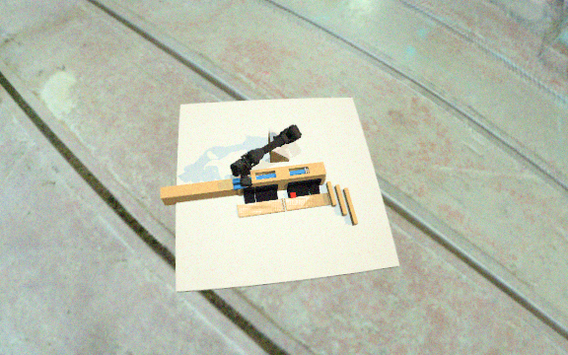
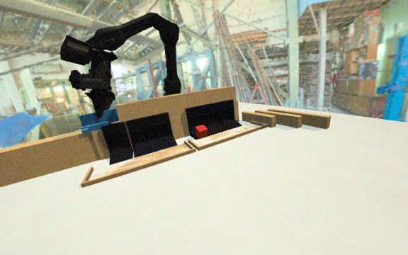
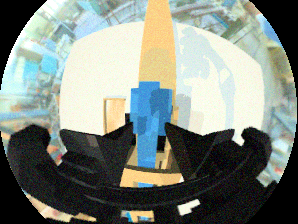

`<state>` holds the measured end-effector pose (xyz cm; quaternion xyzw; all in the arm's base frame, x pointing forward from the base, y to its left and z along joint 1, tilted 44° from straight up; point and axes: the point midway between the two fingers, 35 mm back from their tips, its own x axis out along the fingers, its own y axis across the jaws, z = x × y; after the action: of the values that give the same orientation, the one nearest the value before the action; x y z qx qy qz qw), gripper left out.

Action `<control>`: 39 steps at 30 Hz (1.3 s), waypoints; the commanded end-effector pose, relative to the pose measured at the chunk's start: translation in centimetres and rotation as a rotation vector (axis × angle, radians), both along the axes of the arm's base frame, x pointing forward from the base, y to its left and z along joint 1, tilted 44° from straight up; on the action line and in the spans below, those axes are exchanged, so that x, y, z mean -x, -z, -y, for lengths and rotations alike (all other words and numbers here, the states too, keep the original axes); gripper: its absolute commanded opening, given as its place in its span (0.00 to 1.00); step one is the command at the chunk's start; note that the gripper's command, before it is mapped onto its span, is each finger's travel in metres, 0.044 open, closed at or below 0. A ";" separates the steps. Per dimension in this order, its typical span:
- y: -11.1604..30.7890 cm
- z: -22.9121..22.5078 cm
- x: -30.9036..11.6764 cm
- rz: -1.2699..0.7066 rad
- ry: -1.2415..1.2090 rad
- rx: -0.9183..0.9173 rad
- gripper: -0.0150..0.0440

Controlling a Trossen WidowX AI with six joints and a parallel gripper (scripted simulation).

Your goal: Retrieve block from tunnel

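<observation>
"Where was the block (image 1: 293, 194) (image 2: 201, 131)?"

"Behind a tray (image 1: 314, 201) (image 2: 232, 137), on the black ramp outside the tunnel (image 1: 283, 182) (image 2: 178, 115)."

"And your gripper (image 1: 246, 181) (image 2: 99, 115) (image 3: 149, 124)?"

"Farther back; I had its fingers parted, grasping nothing, at the blue piece (image 1: 236, 183) (image 2: 87, 122) (image 3: 144, 105)."

Exterior view: left end of the long wooden beam (image 1: 197, 191) (image 2: 30, 159) (image 3: 159, 45) cut off by the frame edge. Fingertips' contact with the blue piece (image 1: 237, 183) (image 2: 88, 122) (image 3: 145, 107) unresolved. Tunnel interior (image 1: 265, 176) mostly hidden beneath its roof.
</observation>
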<state>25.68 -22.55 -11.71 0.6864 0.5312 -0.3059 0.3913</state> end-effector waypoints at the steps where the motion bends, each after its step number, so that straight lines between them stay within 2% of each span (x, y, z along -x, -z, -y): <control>1: -0.9 1.1 0.0 0.000 -0.003 -0.001 0.83; 5: -2.3 2.3 0.2 -0.002 -0.003 -0.016 1.00; 14: -0.9 2.8 0.3 -0.002 -0.002 -0.017 1.00; 39: 1.9 0.2 0.0 -0.001 -0.002 -0.018 1.00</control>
<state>25.64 -23.36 -13.18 0.6870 0.5348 -0.3018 0.3885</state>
